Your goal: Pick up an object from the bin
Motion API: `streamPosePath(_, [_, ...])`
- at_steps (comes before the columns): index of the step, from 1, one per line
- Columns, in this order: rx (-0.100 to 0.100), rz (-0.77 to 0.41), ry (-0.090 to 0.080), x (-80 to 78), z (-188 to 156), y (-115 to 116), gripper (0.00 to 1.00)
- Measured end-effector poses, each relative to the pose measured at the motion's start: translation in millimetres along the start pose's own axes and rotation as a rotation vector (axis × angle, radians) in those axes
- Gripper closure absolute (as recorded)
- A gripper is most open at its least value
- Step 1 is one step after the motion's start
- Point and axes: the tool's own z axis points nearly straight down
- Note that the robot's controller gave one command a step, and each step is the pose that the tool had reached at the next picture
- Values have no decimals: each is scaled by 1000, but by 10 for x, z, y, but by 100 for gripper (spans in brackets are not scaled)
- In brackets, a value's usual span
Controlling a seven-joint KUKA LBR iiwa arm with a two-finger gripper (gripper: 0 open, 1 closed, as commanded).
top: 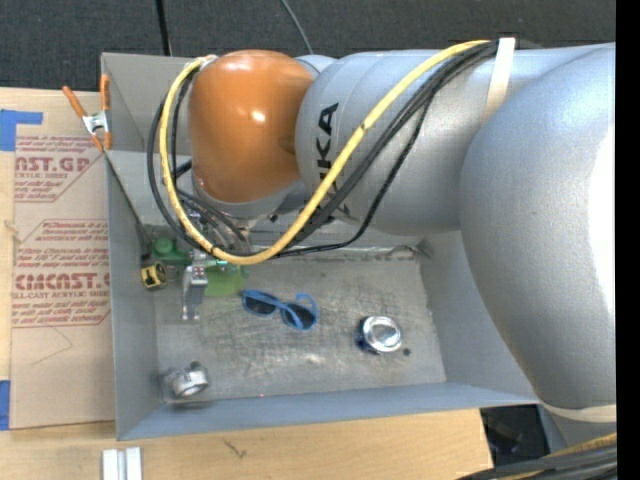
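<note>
status: pick not completed. the gripper (pixel 193 293) is lowered into the bin (pixel 300 363), close to its floor and to the left of the blue sunglasses (pixel 281 309), which serve here as the reference item. whether the gripper is apart or together cannot be told from this view, because the orange wrist cover (pixel 245 128) stands over most of it. no item is seen clamped in it, so no grasp is confirmed. a green item (pixel 226 279) lies just beside the gripper, between it and the sunglasses and slightly above their left lens. it is the nearest item and, by judgement, the likeliest candidate, but contact cannot be verified. a second green piece (pixel 164 249) and a small yellow-and-black item (pixel 152 276) lie further left of the sunglasses, beyond the gripper, near the bin's left wall. a round silver-and-blue item (pixel 381 335) lies to the right of and slightly below the sunglasses, well apart from the gripper. a small silver item (pixel 187 381) lies below and to the left of the sunglasses, near the front wall. every item rests on the bin floor; none is raised. judged complete: approach and descent. judged remaining: closure on one item, confirmation of the hold, and lift clear of the bin.
</note>
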Motion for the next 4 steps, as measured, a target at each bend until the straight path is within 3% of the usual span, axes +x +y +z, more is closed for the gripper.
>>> streamPosePath(1, [-8, 170, -15, -344, 1374, -793, 0])
streamPosePath(2, [-1, 244, -8, -179, 1069, -1202, 0])
streamPosePath(3, [0, 356, -6, -149, 1087, -1626, 0])
streamPosePath(4, [-12, 412, -31, 313, 1329, -1848, 0])
